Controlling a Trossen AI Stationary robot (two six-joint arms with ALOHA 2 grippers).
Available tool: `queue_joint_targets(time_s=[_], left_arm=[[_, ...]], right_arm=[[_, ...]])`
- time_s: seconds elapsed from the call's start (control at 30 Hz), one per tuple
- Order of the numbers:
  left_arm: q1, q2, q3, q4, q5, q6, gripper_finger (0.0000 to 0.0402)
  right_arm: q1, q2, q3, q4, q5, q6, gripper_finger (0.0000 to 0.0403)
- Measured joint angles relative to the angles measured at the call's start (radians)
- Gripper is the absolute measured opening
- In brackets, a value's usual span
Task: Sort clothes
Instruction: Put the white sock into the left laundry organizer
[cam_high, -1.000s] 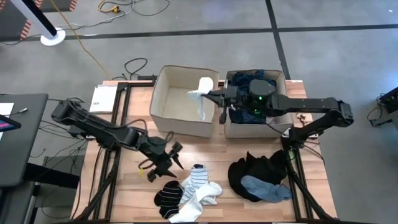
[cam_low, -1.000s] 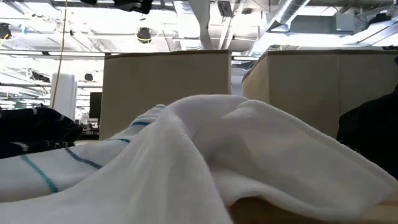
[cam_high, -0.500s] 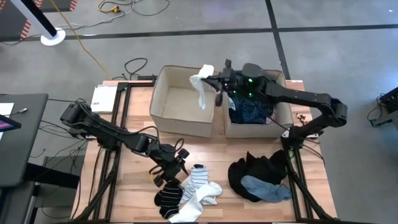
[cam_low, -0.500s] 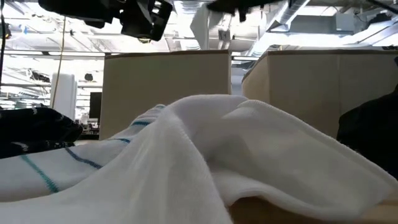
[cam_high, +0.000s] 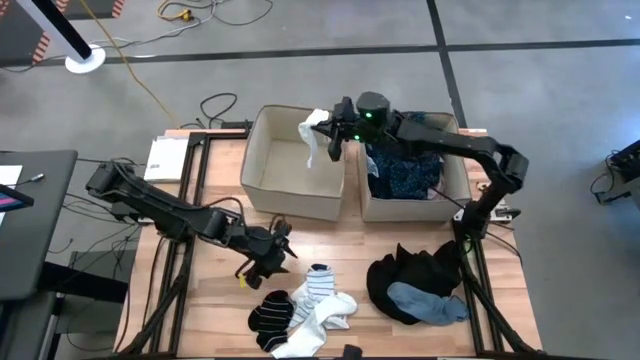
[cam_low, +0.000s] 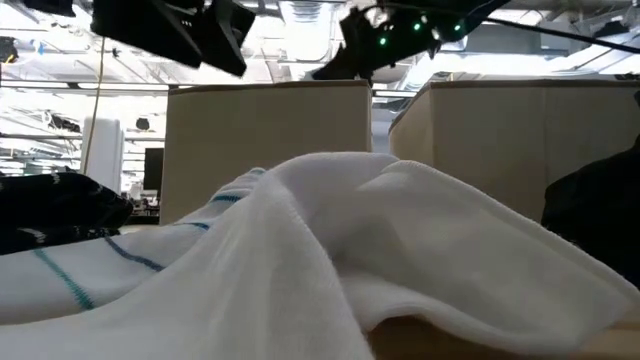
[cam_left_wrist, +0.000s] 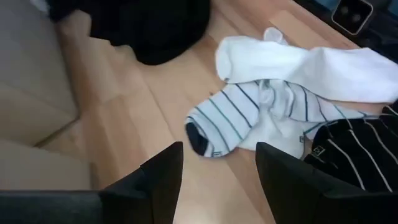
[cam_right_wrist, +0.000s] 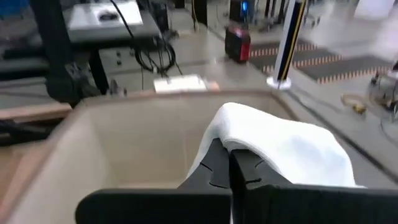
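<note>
White sock (cam_high: 314, 141) hangs from the right gripper (cam_high: 328, 128) over the left bin (cam_high: 262, 160), long axis roughly vertical, free end drooping into the bin. Plain white, soft, folded over the fingertips; in the right wrist view the cloth (cam_right_wrist: 273, 146) bulges above the fingers (cam_right_wrist: 214, 163), which are pressed together with a fold of it pinched between them. Bin interior looks bare beige below it.

Right bin (cam_high: 452, 135), just beside, holds dark blue patterned cloth (cam_high: 405, 175).

Front of the table (cam_high: 210, 290): a sock pile. Plain white sock lies on top; striped white sock and more white sprawl beneath; black sock with thin white stripes (cam_high: 268, 317) at the pile's left end. In the left wrist view the striped sock (cam_left_wrist: 242, 118) has a dark toe pointing toward the gripper.

Left gripper (cam_high: 272, 252) hovers low just beside the pile, on the side toward the bins, fingers (cam_left_wrist: 163, 177) spread apart, nothing between them.

To the right of the pile, apart from it: black heap (cam_high: 410, 275) with a light blue piece (cam_high: 428, 303) lying on its front edge.

Low view: white cloth with teal lines (cam_low: 330, 250) fills the foreground, both bins behind it.
</note>
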Motion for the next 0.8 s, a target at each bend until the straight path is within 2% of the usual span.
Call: queue_joint_targets(time_s=[0.27,0.53,0.8], left_arm=[[0.000,-0.251,-0.062,-0.023,-0.020,-0.001,0.0195],[0.000,-0.509,-0.199,0.017,-0.018,-0.054,0.0195],[0.000,-0.644,-0.331,0.106,-0.007,-0.103,0.0195]], right_arm=[[-0.007,0.109,0.080,-0.132,-0.025,-0.004,0.0004],[-0.017,0.188,0.144,-0.274,-0.049,-0.005,0.0005],[-0.020,0.204,0.149,-0.382,-0.061,-0.003,0.0007]])
